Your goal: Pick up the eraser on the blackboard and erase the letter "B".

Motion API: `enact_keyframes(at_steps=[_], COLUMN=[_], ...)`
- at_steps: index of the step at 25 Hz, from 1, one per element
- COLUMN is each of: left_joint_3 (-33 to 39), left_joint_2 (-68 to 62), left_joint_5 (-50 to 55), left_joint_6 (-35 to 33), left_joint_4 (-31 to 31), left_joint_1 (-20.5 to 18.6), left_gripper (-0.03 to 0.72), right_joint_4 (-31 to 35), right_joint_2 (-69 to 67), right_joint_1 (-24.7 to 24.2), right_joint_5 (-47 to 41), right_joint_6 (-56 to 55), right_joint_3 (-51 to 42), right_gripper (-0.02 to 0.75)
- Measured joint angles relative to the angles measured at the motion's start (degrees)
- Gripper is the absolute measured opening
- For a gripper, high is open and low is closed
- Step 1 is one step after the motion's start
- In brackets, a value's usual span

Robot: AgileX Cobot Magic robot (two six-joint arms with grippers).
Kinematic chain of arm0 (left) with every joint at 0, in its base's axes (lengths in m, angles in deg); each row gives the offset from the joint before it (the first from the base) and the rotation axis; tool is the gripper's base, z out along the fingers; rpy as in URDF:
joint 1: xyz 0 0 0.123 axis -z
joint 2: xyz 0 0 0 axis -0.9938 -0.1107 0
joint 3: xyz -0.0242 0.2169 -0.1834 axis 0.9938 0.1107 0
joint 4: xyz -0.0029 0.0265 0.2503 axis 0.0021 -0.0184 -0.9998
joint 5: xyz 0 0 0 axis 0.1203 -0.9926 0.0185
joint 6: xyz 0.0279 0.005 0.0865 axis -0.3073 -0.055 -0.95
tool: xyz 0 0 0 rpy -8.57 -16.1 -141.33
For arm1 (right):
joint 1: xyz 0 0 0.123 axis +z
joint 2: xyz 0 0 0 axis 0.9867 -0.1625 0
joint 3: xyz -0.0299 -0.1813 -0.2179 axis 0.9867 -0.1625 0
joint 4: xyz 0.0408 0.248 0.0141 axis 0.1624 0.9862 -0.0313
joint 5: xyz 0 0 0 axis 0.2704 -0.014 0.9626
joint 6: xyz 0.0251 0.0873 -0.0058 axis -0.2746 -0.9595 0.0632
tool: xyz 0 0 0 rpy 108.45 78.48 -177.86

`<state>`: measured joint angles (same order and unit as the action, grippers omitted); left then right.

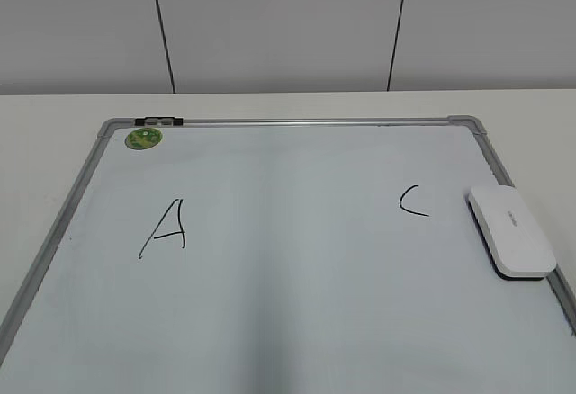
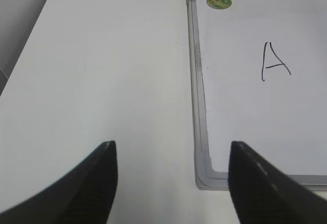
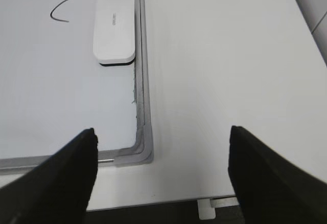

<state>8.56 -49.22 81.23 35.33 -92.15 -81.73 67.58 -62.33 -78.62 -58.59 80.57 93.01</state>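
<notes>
The blackboard (image 1: 297, 322) lies flat on the white tabletop (image 1: 54, 115); its writing face is white, framed in grey metal with rounded grey corners. A round green sticker (image 1: 143, 138) sits in its far left corner, just beside a small metal clip (image 1: 158, 121) on the top rail; the sticker's print is too small to read. Two hand-drawn black letters show on the board: an "A" (image 1: 166, 229) on the left half and a "C" (image 1: 413, 201) toward the right. Between them the white surface is bare, and no "B" shows in any view.

The eraser (image 1: 510, 229) rests on the board at its right edge, right of the "C" and close against the frame, lying lengthwise along that edge. It is a white rounded block with a dark underside showing at its near end. Small grey lettering runs along its top, too small to make out.

The left hand (image 2: 171, 183) hangs over the tabletop at the board's near left corner, its two dark fingers (image 2: 89, 183) spread wide and holding nothing. The right hand (image 3: 163, 175) hangs near the board's near right corner, fingers (image 3: 61, 178) likewise spread wide and empty, well apart from the eraser.
</notes>
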Motion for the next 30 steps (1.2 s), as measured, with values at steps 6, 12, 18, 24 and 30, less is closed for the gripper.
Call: enact_keyframes(at_steps=[6, 12, 18, 24, 30], left_joint_3=[0.0, 0.0, 0.0, 0.0, 0.0], left_joint_2=[0.5, 0.5, 0.5, 0.5, 0.5], left_joint_5=[0.0, 0.0, 0.0, 0.0, 0.0], left_joint_6=[0.0, 0.0, 0.0, 0.0, 0.0], left_joint_4=[0.0, 0.0, 0.0, 0.0, 0.0], left_joint_1=[0.0, 0.0, 0.0, 0.0, 0.0], left_gripper=[0.51, 0.51, 0.51, 0.51, 0.51], right_joint_4=[-0.1, -0.1, -0.1, -0.1, -0.1], right_joint_2=[5.4, 5.6, 5.6, 5.6, 5.6], right_joint_1=[-1.6, -1.6, -1.6, -1.6, -1.6], right_joint_5=[-0.2, -0.3, -0.3, -0.3, -0.3], right_joint_6=[0.0, 0.0, 0.0, 0.0, 0.0], right_joint_3=[0.0, 0.0, 0.0, 0.0, 0.0], right_gripper=[0.592, 0.592, 0.592, 0.592, 0.592])
